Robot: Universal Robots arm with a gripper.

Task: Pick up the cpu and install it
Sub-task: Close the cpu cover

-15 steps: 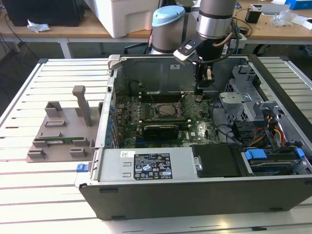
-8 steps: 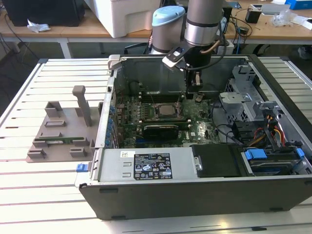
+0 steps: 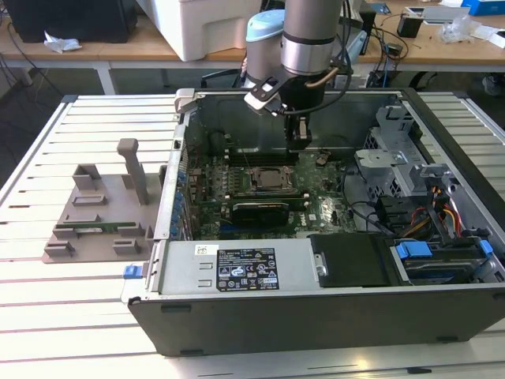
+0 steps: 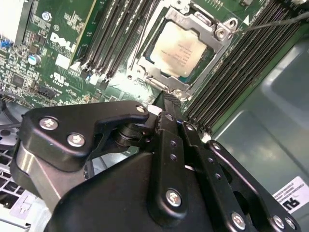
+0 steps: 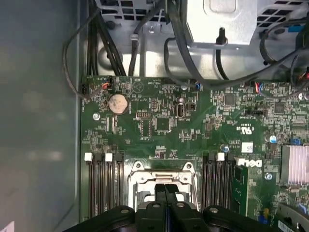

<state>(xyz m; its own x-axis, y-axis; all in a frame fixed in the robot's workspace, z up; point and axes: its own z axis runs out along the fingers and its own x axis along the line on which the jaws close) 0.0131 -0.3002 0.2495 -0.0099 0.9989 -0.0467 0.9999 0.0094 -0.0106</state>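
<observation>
The cpu (image 4: 179, 48), a small silvery square chip, lies flat inside the dark metal socket frame (image 4: 219, 33) of the green motherboard (image 5: 159, 121). In the exterior view the cpu (image 3: 271, 180) sits mid-board inside the open computer case. My gripper (image 3: 298, 142) hangs just above and behind the socket, its black fingers (image 5: 160, 193) pressed together and shut with nothing between them. In the second wrist view the fingertips (image 4: 166, 101) stand close over the socket's near edge, apart from the chip.
A grey plastic tray (image 3: 95, 213) holding a narrow green memory stick (image 3: 87, 230) lies on the slatted table at the exterior view's left. Memory slots (image 5: 104, 188) flank the socket. Drive cages and cables (image 3: 426, 197) crowd the case's right; the power supply (image 3: 237, 268) spans its front.
</observation>
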